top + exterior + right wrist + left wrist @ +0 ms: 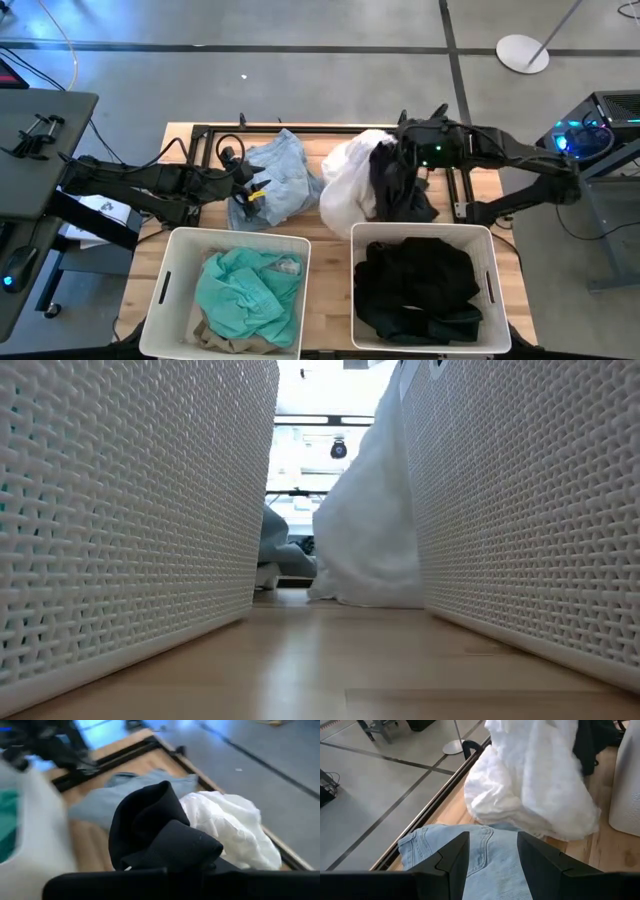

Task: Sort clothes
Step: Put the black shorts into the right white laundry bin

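Teal garment [245,283] | left basket [165,290]; black clothes [415,285] | right basket [495,285]

No readable text in any view

The white baskets [172,270], the clothes [270,180] and the wooden counter [325,290] carry no legible lettering, label, brand or number — the paper [105,208] by the counter's left edge shows marks too small to make out.

left tool [492,865]: fingers apart, high over table | right tool [400,160]: clamped, raised
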`<state>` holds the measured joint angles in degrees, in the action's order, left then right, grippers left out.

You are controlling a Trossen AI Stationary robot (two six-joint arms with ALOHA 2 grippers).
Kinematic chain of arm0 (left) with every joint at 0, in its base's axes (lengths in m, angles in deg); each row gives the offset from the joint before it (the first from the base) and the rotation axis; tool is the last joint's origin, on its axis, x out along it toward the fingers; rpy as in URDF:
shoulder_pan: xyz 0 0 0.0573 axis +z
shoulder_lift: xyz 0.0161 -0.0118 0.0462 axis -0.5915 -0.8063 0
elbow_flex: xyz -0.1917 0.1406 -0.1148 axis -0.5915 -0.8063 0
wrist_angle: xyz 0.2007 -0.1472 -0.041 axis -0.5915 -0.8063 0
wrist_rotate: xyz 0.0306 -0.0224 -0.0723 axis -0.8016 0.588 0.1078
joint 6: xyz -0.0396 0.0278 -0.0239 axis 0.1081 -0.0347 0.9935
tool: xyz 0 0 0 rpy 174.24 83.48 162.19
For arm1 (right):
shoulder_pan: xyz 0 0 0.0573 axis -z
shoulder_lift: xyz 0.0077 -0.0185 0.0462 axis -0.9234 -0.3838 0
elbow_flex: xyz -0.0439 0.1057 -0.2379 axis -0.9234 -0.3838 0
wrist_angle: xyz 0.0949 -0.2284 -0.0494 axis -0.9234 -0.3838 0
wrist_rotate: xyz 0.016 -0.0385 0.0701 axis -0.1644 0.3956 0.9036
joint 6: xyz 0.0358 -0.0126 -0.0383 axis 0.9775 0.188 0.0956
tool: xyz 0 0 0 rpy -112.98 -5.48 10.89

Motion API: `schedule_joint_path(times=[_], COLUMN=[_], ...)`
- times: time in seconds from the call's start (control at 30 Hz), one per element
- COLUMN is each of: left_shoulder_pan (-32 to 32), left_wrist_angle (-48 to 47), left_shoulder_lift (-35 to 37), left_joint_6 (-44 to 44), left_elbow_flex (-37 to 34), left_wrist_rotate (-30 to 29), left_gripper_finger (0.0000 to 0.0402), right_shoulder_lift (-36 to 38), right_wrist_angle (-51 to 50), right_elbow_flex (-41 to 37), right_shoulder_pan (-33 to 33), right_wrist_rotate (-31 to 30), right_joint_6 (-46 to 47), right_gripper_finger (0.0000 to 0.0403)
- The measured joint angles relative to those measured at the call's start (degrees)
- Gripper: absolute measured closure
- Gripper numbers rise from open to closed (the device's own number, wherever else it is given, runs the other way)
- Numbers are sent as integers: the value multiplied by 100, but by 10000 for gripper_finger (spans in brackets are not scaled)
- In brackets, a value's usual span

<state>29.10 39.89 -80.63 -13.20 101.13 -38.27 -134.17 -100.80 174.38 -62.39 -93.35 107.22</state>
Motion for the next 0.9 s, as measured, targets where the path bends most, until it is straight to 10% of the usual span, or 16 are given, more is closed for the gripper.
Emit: schedule_joint_path(times=[0.47,0.9], left_shoulder_pan=[0,1], left_wrist_angle=[-54,-182], left_shoulder_lift=[-2,-1], left_joint_6=[50,203], left_elbow_flex=[0,0], left_wrist_rotate=[0,1], left_gripper_finger=[243,243], right_shoulder_lift=[-1205,-1505], right_wrist_angle=[2363,206], right_elbow_flex=[-1632,-927], right_shoulder_pan=[-50,710], right_wrist_rotate=[949,1568], right_joint_6=[-451,-104], right_gripper_finger=[379,136])
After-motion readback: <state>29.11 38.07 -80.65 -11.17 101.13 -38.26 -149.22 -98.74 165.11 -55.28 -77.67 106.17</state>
